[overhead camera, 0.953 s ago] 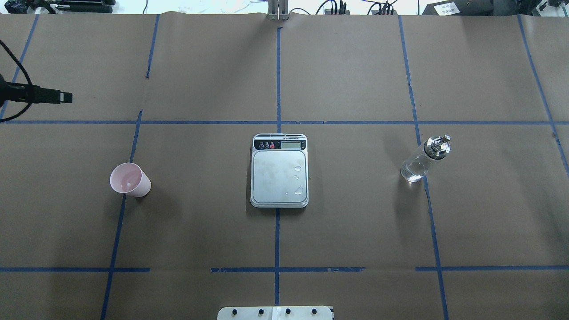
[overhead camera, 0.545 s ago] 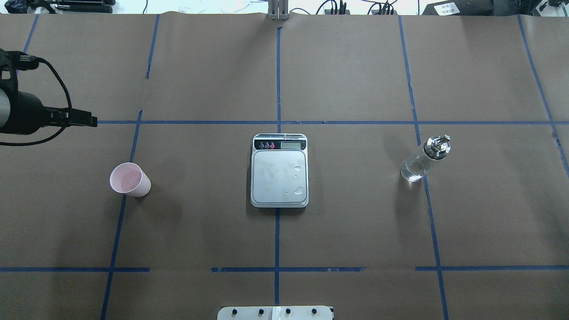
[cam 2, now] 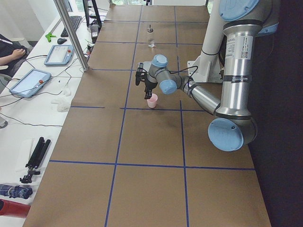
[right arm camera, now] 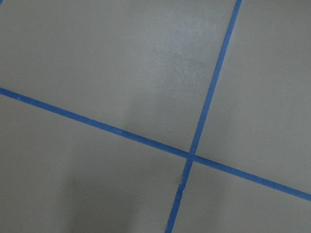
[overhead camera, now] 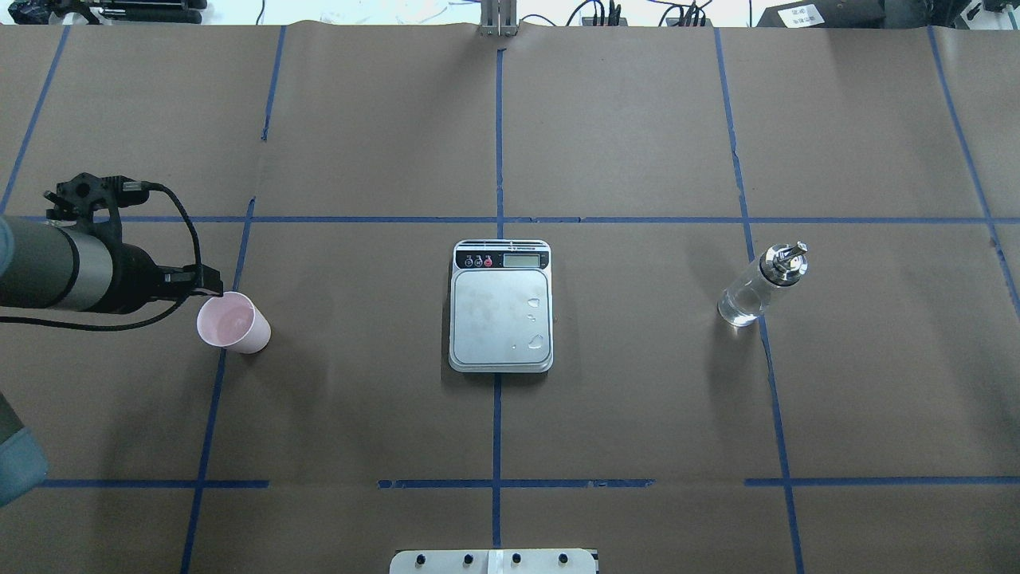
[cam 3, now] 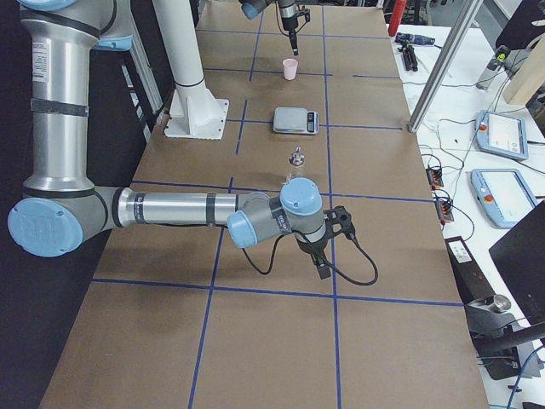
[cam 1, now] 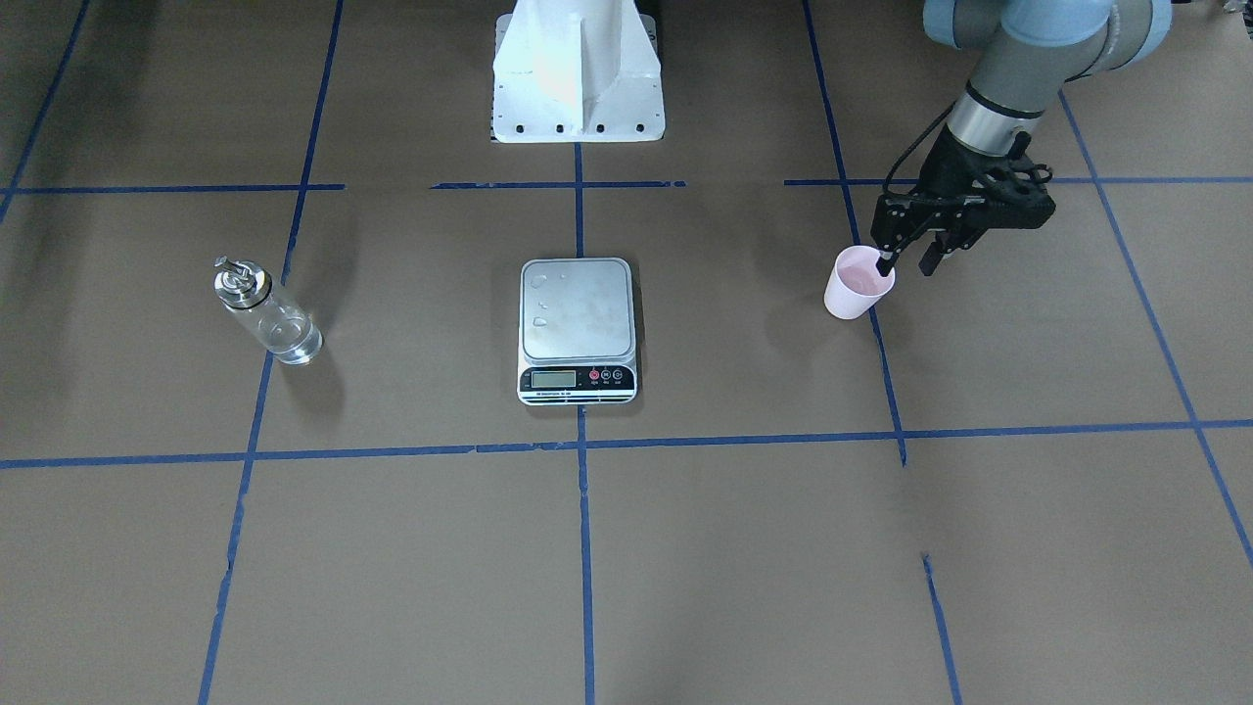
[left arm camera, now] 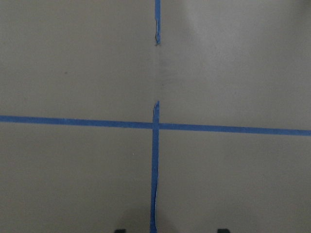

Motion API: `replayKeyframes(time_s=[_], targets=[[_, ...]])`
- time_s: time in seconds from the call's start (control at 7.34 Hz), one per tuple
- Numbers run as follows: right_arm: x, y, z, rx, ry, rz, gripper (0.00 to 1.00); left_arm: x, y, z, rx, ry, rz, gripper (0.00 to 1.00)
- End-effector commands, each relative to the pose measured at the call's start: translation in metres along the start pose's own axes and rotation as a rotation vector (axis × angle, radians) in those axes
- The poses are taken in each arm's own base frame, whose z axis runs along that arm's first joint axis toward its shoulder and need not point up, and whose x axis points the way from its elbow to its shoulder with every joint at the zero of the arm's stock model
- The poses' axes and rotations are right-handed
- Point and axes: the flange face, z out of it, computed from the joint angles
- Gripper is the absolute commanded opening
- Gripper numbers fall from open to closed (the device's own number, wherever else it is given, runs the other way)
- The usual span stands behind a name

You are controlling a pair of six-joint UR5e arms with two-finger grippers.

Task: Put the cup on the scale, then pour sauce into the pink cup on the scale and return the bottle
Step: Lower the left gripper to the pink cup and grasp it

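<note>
One left jaw at cup [cam 1: 852, 294] rim, other just beside.

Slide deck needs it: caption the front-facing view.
Open left gripper at the cup's rim; scale and bottle stand untouched.

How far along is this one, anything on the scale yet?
Done: nothing; the cup stands on the table, not on the scale. In hand: the left gripper, open, is at its rim. Left: cup onto scale, pour from the upright bottle, return it.
</note>
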Motion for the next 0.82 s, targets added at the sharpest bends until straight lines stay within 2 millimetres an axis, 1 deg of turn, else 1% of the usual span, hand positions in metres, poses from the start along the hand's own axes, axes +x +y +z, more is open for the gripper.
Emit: replayKeyframes(time_s=[0.0, 0.14, 0.27, 0.41, 0.54, 0.68], targets=[[-0.001, 0.0, -0.001, 0.002, -0.001, 0.0, 1.0, -0.006, 0.008, 0.017, -0.01, -0.033, -0.007, 0.62], [-0.001, 0.0, -0.001, 0.002, -0.001, 0.0, 1.0, -0.017, 0.011, 0.02, -0.015, -0.053, -0.011, 0.62], [-0.001, 0.0, -0.001, 0.002, -0.001, 0.0, 1.0, -0.017, 0.012, 0.022, -0.019, -0.056, -0.009, 0.62], [-0.001, 0.0, -0.001, 0.002, -0.001, 0.0, 1.0, -0.014, 0.02, 0.026, -0.034, -0.055, 0.003, 0.62], [-0.001, 0.001, -0.001, 0.001, -0.001, -0.001, 1.0, -0.011, 0.026, 0.029, -0.045, -0.054, 0.012, 0.54], [-0.001, 0.001, -0.001, 0.001, -0.001, -0.001, 1.0, -0.009, 0.029, 0.031, -0.051, -0.053, 0.016, 0.36]])
